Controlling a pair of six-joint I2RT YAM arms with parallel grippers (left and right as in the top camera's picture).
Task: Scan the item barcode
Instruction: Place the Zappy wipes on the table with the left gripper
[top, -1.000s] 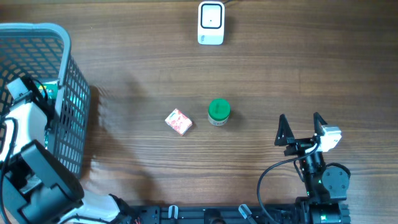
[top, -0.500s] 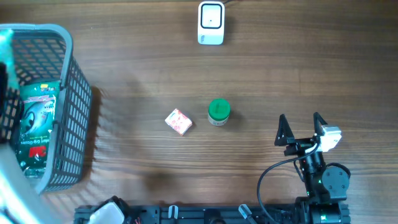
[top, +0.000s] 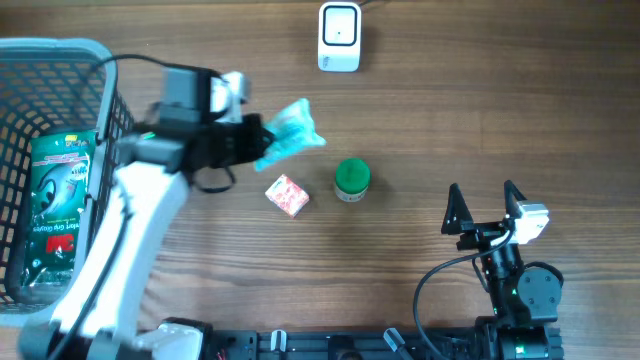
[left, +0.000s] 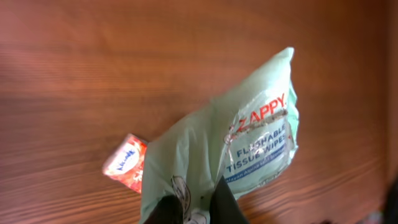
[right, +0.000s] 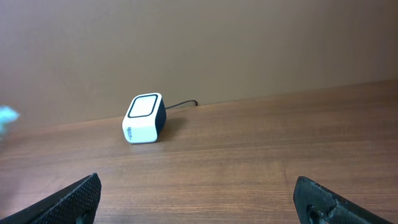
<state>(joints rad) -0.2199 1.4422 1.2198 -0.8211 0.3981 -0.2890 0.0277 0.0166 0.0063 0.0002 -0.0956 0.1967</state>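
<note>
Grip first: my left gripper (top: 255, 143) is pinched tight on one end of a pale green wipes pack (top: 292, 128), which is held above the table and short of the white scanner (top: 339, 37). The pack is soft and only its end is caught, so it could sag or slip free. I see no barcode, so it may face away from the scanner. A low swing could knock the red packet (top: 287, 195) or the green-lidded jar (top: 351, 178) below. My right gripper (top: 484, 205) rests spread wide, well apart.
</note>
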